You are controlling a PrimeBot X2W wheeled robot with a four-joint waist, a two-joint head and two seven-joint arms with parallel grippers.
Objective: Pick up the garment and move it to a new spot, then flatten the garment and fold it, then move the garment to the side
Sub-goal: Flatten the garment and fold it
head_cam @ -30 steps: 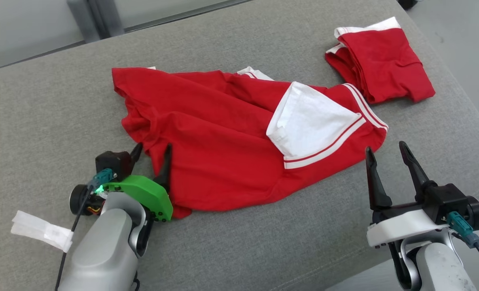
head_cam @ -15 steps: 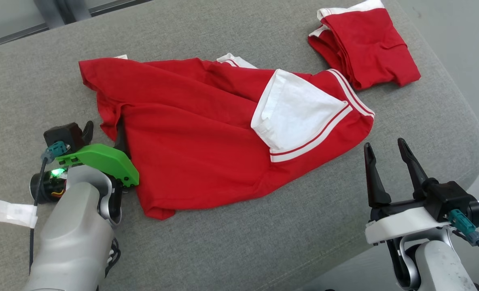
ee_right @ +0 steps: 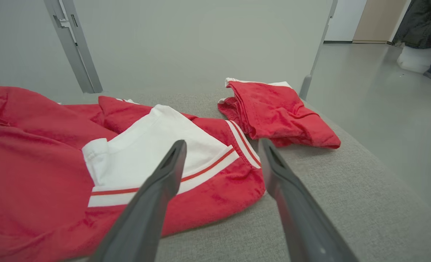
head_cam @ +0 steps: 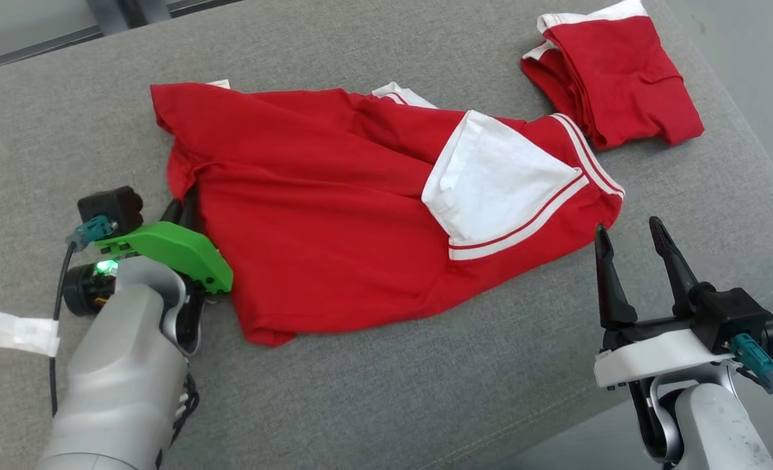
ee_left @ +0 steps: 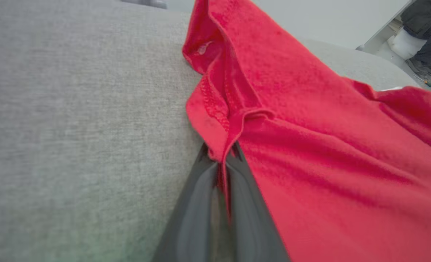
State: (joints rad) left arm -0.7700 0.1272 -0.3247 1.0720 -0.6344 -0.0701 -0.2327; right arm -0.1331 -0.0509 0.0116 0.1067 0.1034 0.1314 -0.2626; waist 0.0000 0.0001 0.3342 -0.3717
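Note:
A red garment (head_cam: 334, 209) with a white, red-striped sleeve lies crumpled across the grey cushion (head_cam: 425, 391). At its left edge my left gripper (head_cam: 181, 212) is shut on a fold of the red fabric; the left wrist view shows the garment (ee_left: 310, 145) pinched between the two dark fingers (ee_left: 201, 203). My right gripper (head_cam: 629, 228) stands open at the lower right, just off the garment's right corner, nothing between its fingers. In the right wrist view the garment (ee_right: 37, 163) lies ahead and left of the open right gripper (ee_right: 221, 145).
A second, folded red garment (head_cam: 615, 78) sits at the far right corner of the cushion, also in the right wrist view as the folded garment (ee_right: 277, 112). A white tape tag (head_cam: 11, 329) hangs off my left arm. The cushion's right edge drops to the floor (ee_right: 383, 102).
My left gripper has shut on the garment's left edge; it was open around that edge before. The camera has shifted. The right gripper stays open.

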